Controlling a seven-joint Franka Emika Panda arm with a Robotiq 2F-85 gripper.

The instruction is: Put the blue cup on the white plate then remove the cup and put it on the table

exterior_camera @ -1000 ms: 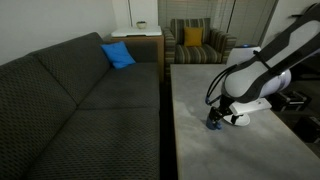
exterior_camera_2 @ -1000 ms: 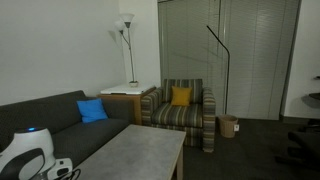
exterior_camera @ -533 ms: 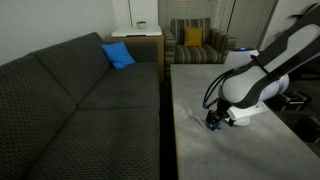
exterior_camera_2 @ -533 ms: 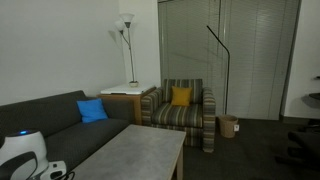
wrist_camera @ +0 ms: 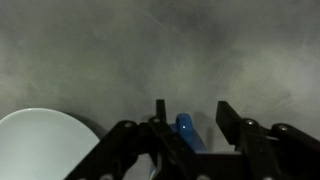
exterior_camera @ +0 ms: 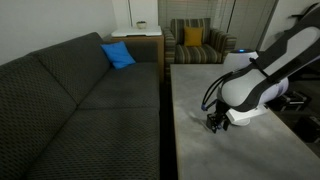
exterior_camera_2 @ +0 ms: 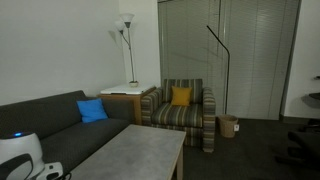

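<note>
a: what's the biggest thing under you?
b: the table (exterior_camera: 250, 160). it's grey and mottled, and in an exterior view its long side runs away from the camera. your arm (exterior_camera: 250, 88) bends over it, with the gripper (exterior_camera: 214, 123) hanging low above the top.
a: has the arm shifted?
b: a little. compared with a second ago, its white shell (exterior_camera_2: 18, 155) sits lower in the bottom corner of an exterior view. the gripper is over much the same patch of table as before.
a: where's the white plate?
b: in the wrist view the white plate (wrist_camera: 40, 145) lies flat at the lower left, partly cut off by the frame. its edge passes behind the gripper's linkage.
a: and the blue cup?
b: you see the blue cup (wrist_camera: 186, 127) only as a narrow blue strip between the fingers (wrist_camera: 228, 115). it's to the right of the plate, not over it. the strip's long axis runs up and down the picture, leaning slightly. you can't tell which way its mouth points.
a: is it clamped?
b: the fingers stand on either side of it, with the strip nearer the left one in the picture. i cannot tell whether they press on it.
</note>
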